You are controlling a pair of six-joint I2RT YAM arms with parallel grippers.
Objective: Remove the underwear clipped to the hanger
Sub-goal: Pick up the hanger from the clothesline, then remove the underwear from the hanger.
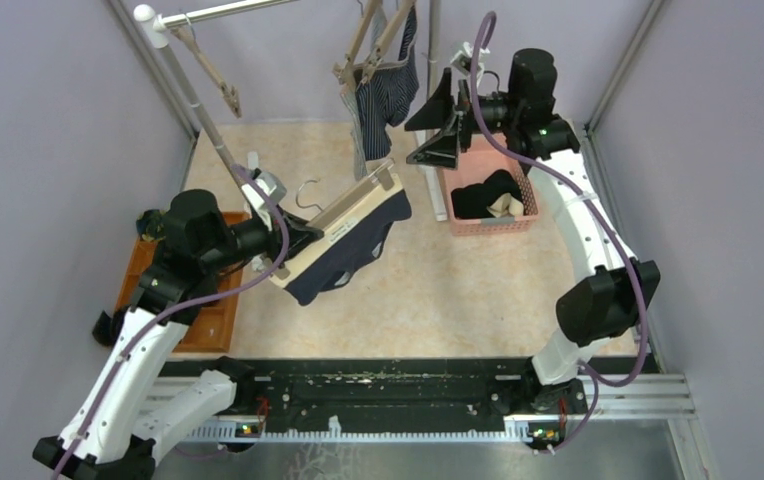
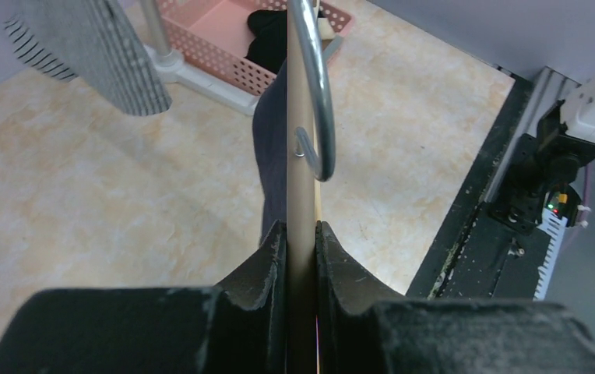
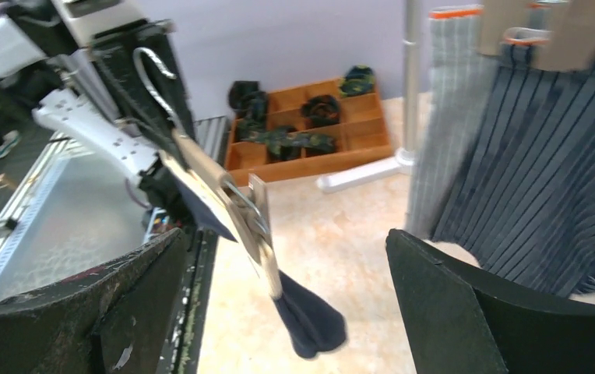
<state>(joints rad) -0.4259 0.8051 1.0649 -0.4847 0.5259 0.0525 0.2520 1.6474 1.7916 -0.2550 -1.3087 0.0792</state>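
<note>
My left gripper (image 1: 293, 238) is shut on a wooden hanger (image 1: 353, 215) and holds it tilted above the floor. The plain navy underwear (image 1: 353, 260) hangs clipped beneath it. In the left wrist view the fingers (image 2: 275, 249) pinch the hanger bar (image 2: 300, 117), with the navy cloth (image 2: 271, 148) behind it. My right gripper (image 1: 438, 125) is open and empty, beside the dark-blue pinstriped underwear (image 1: 388, 90) and the grey-white striped one (image 1: 358, 135), both on hangers on the rail. In the right wrist view the hanger (image 3: 209, 175) and navy cloth (image 3: 310, 323) lie ahead between the open jaws. The black underwear (image 1: 483, 195) lies in the pink basket (image 1: 528, 215).
A clothes rail pole (image 1: 193, 95) slants down at the left, with an empty wooden hanger (image 1: 208, 65) on it. An orange tray (image 1: 213, 320) with small dark rolled bundles (image 3: 310, 144) sits on the floor at the left. Grey walls close in both sides.
</note>
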